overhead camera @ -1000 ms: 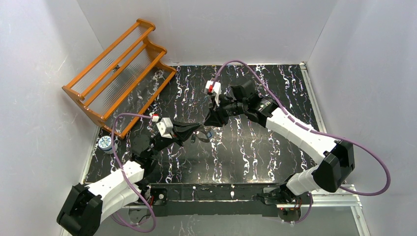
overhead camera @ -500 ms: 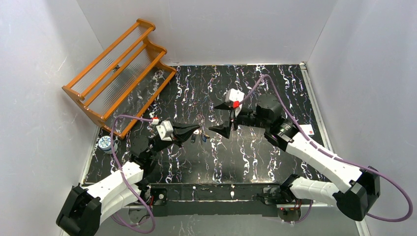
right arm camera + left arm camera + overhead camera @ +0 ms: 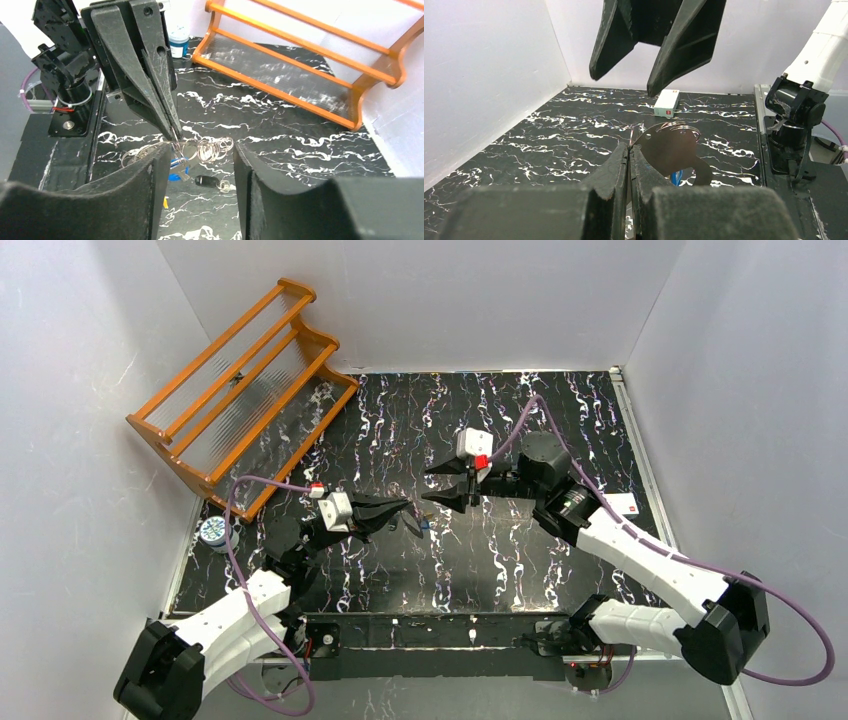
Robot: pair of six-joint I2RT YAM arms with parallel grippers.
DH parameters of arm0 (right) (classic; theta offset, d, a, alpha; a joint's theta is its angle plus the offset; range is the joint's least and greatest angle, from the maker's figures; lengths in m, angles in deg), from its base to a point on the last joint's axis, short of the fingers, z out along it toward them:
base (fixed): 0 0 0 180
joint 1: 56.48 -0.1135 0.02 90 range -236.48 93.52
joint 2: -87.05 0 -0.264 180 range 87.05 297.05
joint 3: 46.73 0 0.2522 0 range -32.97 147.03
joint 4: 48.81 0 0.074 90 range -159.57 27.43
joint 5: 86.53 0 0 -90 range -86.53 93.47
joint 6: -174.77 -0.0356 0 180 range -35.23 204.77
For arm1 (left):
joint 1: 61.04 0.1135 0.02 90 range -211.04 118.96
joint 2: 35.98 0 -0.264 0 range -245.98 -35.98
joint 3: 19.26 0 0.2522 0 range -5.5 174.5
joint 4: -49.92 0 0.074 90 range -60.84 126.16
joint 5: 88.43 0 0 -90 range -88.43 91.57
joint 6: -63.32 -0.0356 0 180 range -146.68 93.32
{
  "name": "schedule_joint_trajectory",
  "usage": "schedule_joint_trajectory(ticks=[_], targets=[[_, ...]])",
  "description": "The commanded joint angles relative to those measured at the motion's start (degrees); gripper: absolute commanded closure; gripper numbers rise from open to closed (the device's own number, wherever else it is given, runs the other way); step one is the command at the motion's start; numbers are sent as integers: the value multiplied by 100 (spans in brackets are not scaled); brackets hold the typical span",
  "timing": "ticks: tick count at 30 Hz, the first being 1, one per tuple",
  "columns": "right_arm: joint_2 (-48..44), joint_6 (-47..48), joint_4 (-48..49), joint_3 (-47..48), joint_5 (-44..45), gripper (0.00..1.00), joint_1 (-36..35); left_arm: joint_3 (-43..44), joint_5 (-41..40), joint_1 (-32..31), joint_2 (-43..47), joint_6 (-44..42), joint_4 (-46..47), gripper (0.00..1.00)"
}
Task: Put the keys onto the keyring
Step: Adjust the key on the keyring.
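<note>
Since half a second ago, the right gripper (image 3: 428,483) has slid a little closer to the left gripper (image 3: 404,505). Its fingers are less wide apart than before, but there is a gap between them with nothing in it.

The left gripper's two fingers are pressed tight on the keyring (image 3: 207,148), over the middle of the table (image 3: 500,550). The keyring looks like a bunch of thin, shiny wire loops. The keys (image 3: 177,163) are just under it. One has a blue head, and one lower down has a black head.

From the top, the ring is too small to see. In the left wrist view, one key is only a dark blur. I cannot count the keys. I cannot tell if each one is on the ring.
</note>
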Motion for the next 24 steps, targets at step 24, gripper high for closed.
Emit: schedule_joint_trajectory(ticks=[24], targets=[[669,-242,778,-189,-1072,55,-4,118,114,-18,50,44,297,100]])
